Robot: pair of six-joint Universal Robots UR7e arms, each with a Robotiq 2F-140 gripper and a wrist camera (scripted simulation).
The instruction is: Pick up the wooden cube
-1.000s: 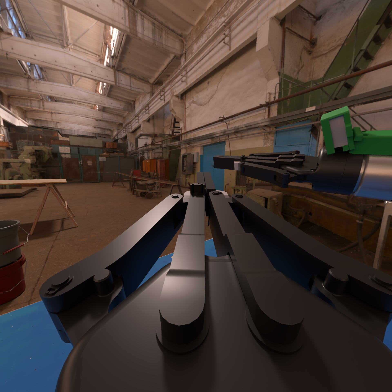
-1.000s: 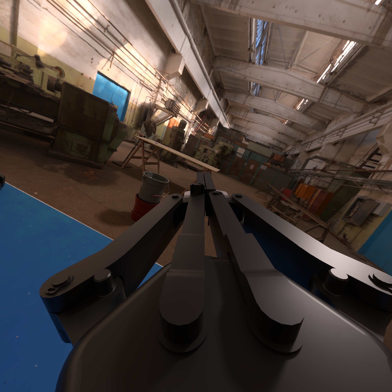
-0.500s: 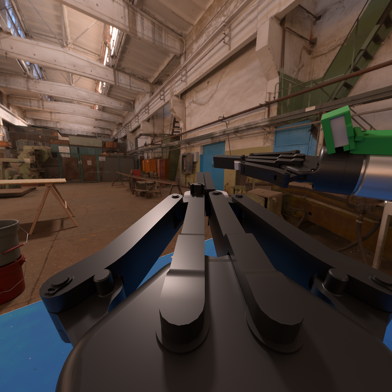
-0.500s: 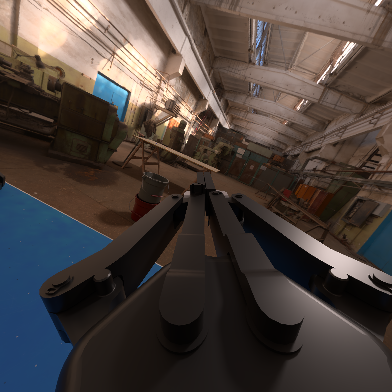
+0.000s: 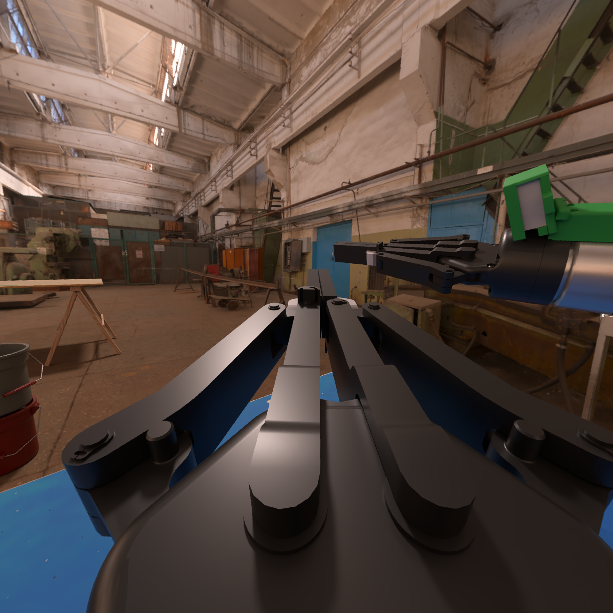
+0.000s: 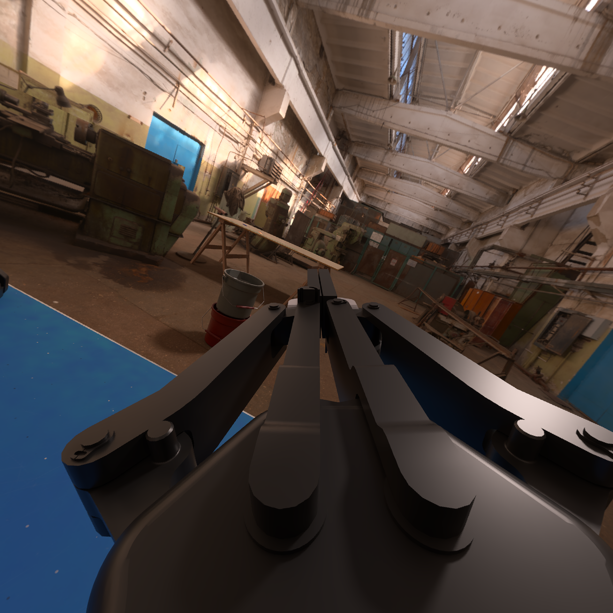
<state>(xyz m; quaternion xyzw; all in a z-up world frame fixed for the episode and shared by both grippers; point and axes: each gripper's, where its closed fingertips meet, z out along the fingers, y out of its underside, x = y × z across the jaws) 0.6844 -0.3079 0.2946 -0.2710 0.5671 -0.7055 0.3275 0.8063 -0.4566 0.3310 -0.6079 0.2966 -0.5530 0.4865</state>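
Note:
The wooden cube is in neither view. My left gripper (image 5: 318,275) is shut and empty, its black fingers pressed together, pointing level over the far edge of the blue table (image 5: 39,547). My right gripper (image 6: 319,275) is also shut and empty, pointing out over the table's edge (image 6: 66,381). The right gripper also shows in the left wrist view (image 5: 341,253) at the right, held level above the table, fingers together, with a green camera mount (image 5: 537,205) on its wrist.
Beyond the table lies a workshop hall: a grey bucket stacked in a red one (image 6: 237,305), a plank on trestles (image 5: 66,298), and old green machines (image 6: 116,199). A white post (image 5: 597,371) stands at the right of the left wrist view.

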